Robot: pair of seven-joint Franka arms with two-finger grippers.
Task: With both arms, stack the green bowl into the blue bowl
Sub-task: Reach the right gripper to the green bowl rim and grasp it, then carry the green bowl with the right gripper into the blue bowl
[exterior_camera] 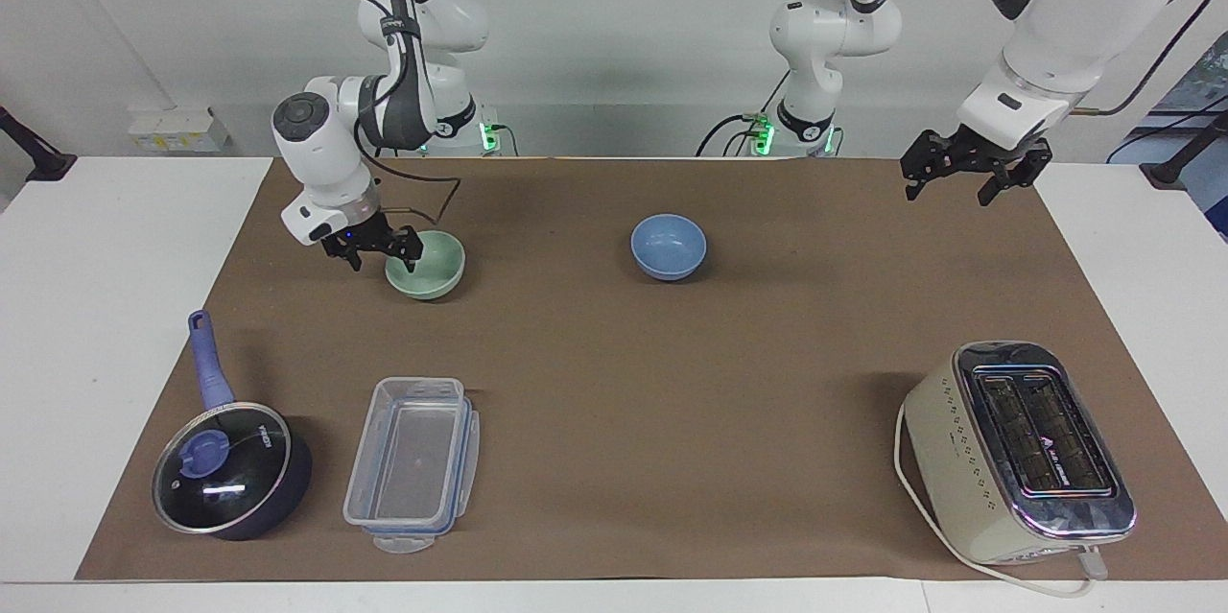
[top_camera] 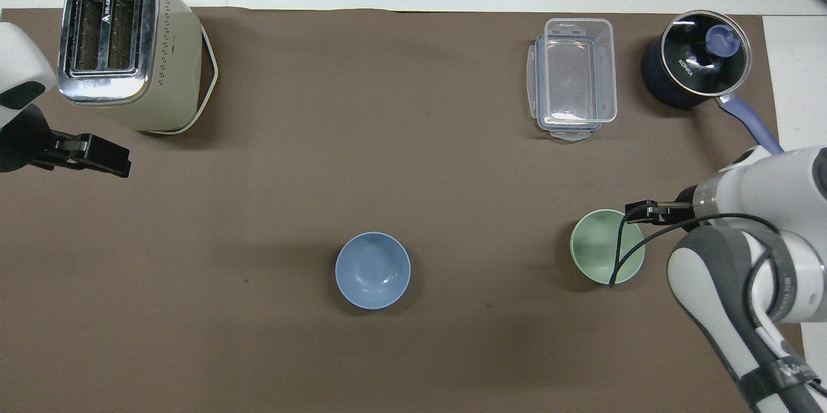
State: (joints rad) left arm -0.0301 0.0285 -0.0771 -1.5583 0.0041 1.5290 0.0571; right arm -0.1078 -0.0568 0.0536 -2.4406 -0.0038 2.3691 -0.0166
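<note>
Green bowl [exterior_camera: 425, 264]: upright on the brown mat, toward the right arm's end of the bench, empty. Blue bowl [exterior_camera: 668, 247]: upright, well apart from it, near mid-bench, empty.

Right gripper [exterior_camera: 374, 250]: low at the green bowl's rim on the side away from the blue bowl; jaws spread. Judged step: grasping the rim. Advice: one finger inside the wall, one outside, close gently, lift level.

Left gripper [exterior_camera: 967, 174]: waiting above the mat's edge at the left arm's end, jaws spread.

Unclear: whether a finger touches or straddles the rim; overhead, the arm's cable crosses the bowl and only the right gripper's tip shows.
</note>
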